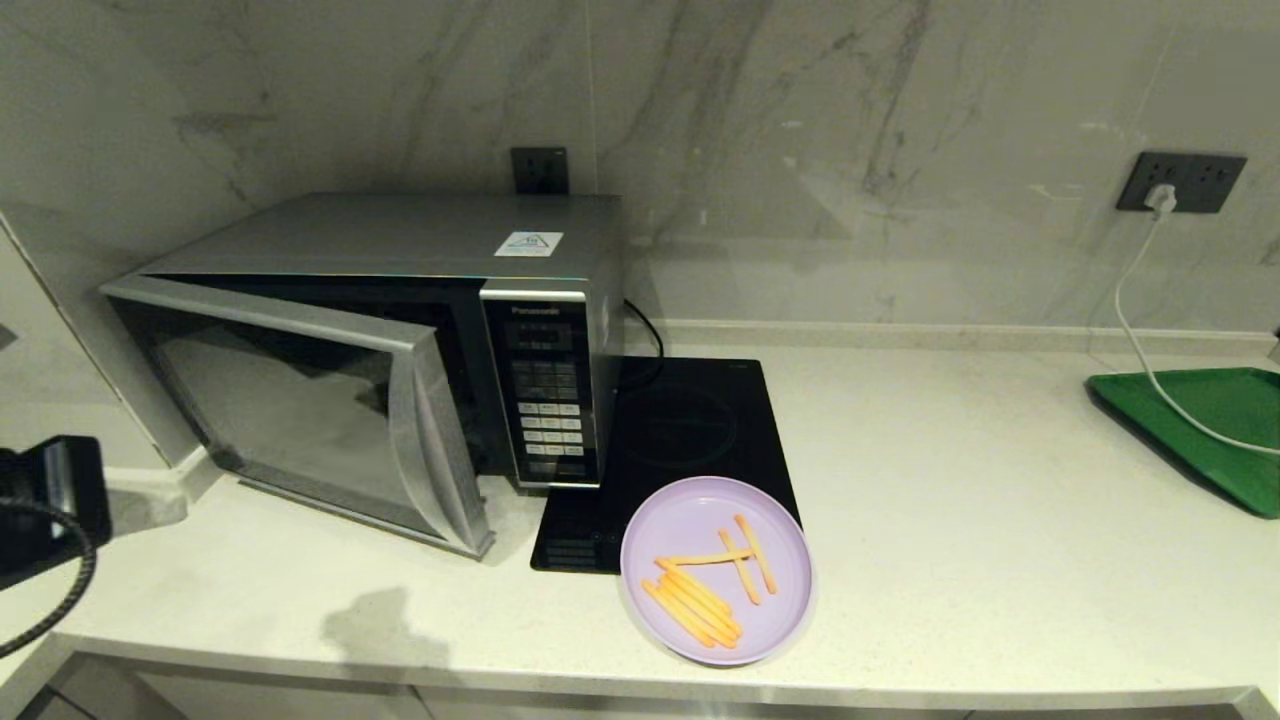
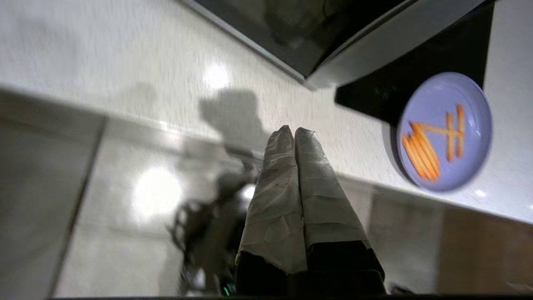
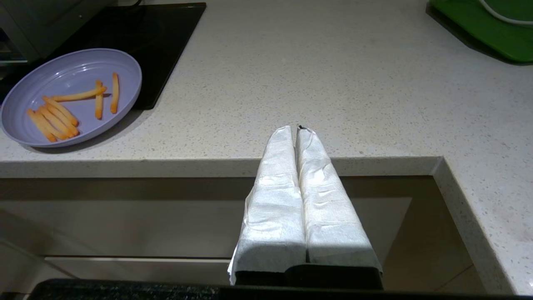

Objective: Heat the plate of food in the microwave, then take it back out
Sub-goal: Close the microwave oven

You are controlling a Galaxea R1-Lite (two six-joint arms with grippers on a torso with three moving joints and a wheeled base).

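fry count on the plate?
7 fries on the plate of food: four packed side by side at its front-left, two parallel at centre-right, one lying across toward them. None look hidden.

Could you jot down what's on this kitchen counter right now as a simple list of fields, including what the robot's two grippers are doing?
Microwave: silver-grey boxy Panasonic oven, door part open
Plate: round pale lilac plastic plate of orange fry sticks, on the counter, overlapping the hob's front corner
Hob: flat black induction hob, right of the microwave
Tray: green rectangular tray, far right
Left gripper: shut, empty, off the counter's front edge
Right gripper: shut, empty, at the counter's front edge
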